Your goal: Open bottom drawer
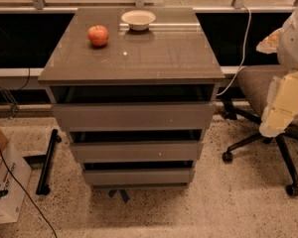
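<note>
Grey-brown gloss: the bottom drawer [137, 176] is sitting lowest in the cabinet [59, 115], under two wider-looking fronts and straight below the front edge of the worktop [154, 58]. Its long axis is running left to right, parallel to that front edge. The flat, handleless face is pointing out toward the camera. A dark slot is showing along its top.

The jaws are hanging off to the right, out past the worktop's front right corner, at the cream-coloured end of the arm [283, 105] and in front of an office chair [256, 86]. They are parted wide, and not gripping anything. The bottom drawer is lying down and to the left of the jaws, well apart from them, with nothing touching it.

On the worktop a red apple [98, 35] is resting toward the rear left corner. A pale bowl [138, 19] is sitting near the middle of the rear edge, right of the apple and apart from it. A white cable [244, 43] is trailing down past the rear right corner. On the floor beyond the left edge, a black bar [47, 160] is lying beside the cabinet and a cardboard box [7, 192] is standing farther out.
</note>
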